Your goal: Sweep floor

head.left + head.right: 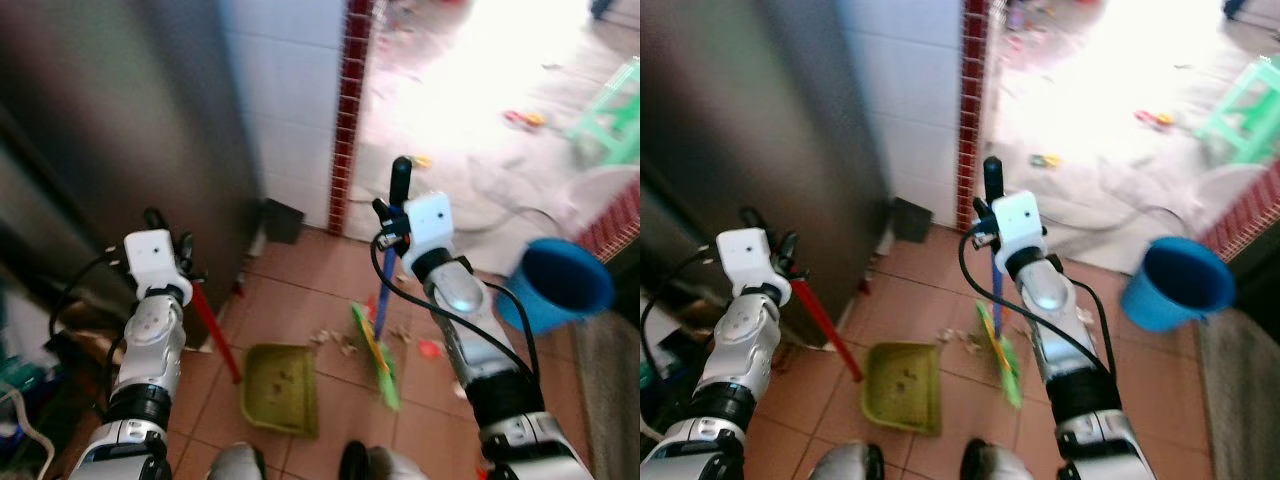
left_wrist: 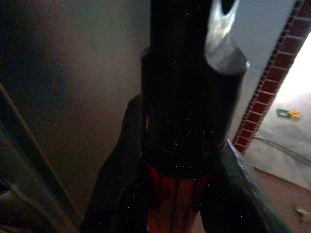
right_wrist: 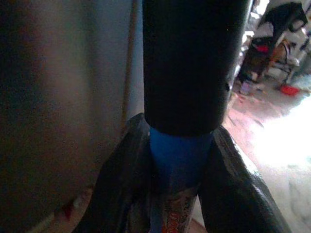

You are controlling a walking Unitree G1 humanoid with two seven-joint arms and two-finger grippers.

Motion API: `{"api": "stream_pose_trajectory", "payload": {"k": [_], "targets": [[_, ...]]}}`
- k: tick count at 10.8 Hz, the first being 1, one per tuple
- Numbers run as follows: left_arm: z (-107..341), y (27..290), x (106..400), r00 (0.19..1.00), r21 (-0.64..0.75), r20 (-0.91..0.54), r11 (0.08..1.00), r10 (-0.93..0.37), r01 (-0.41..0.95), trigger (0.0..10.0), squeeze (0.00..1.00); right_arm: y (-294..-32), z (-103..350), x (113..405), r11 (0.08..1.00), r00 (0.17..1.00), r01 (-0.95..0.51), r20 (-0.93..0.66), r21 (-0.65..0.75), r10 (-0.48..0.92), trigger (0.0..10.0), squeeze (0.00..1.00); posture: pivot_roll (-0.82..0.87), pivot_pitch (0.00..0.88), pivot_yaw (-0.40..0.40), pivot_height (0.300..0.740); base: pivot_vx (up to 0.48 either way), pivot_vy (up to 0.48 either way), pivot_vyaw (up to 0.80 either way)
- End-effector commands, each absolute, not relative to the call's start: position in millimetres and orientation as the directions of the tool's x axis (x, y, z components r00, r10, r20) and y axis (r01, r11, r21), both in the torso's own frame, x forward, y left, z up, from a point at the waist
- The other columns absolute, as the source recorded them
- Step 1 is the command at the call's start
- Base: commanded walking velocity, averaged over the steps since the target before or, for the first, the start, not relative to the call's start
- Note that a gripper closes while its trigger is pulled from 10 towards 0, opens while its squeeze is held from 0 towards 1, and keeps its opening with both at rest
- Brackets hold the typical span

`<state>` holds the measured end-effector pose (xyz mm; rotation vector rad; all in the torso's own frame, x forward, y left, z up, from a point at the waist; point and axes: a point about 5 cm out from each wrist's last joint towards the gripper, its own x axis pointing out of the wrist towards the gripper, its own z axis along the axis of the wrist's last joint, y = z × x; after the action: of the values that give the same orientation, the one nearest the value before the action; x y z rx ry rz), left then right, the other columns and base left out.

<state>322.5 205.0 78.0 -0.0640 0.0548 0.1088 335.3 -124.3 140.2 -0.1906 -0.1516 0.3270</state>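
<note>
Left eye view: scraps of debris (image 1: 335, 340) are seen on the tiles between the green dustpan (image 1: 281, 388) and the broom head (image 1: 375, 357), not yet gathered. The broom's blue handle (image 3: 179, 150) is pinched by the right gripper (image 1: 392, 222); the dustpan's red handle (image 2: 174, 199) is clamped by the left gripper (image 1: 172, 247). Sweeping is judged underway, with little collected. A blue bucket (image 1: 553, 285) stands to the right.

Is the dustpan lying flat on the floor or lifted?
Flat: the green dustpan rests on the tiles, its red handle slanting up to the left end effector.
</note>
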Motion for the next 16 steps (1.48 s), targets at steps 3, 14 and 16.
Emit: {"api": "stream_pose_trajectory", "payload": {"k": [3, 14, 16], "targets": [[110, 196, 327, 0.998, -0.111, 0.062, 0.994, 0.003, 0.004, 10.0, 0.00, -116, 148, 338, 0.928, 0.920, -0.302, 0.188, -0.219, 0.344, 10.0, 0.00, 0.00, 0.000, 0.036, 0.740, 0.000, 0.000, 0.00], [93, 185, 259, 0.984, 0.017, -0.031, 0.985, 0.173, -0.172, 10.0, 0.00, -130, 157, 340, 0.945, 0.957, -0.144, 0.202, -0.293, 0.208, 10.0, 0.00, 0.02, 0.059, 0.021, 0.740, 0.000, 0.000, 0.00], [93, 169, 261, 0.993, -0.001, -0.050, 0.994, 0.105, -0.105, 10.0, 0.00, -122, 148, 332, 0.951, 0.958, -0.164, 0.187, -0.262, 0.217, 10.0, 0.00, 0.01, 0.057, 0.012, 0.740, 0.000, 0.000, 0.00]]}}
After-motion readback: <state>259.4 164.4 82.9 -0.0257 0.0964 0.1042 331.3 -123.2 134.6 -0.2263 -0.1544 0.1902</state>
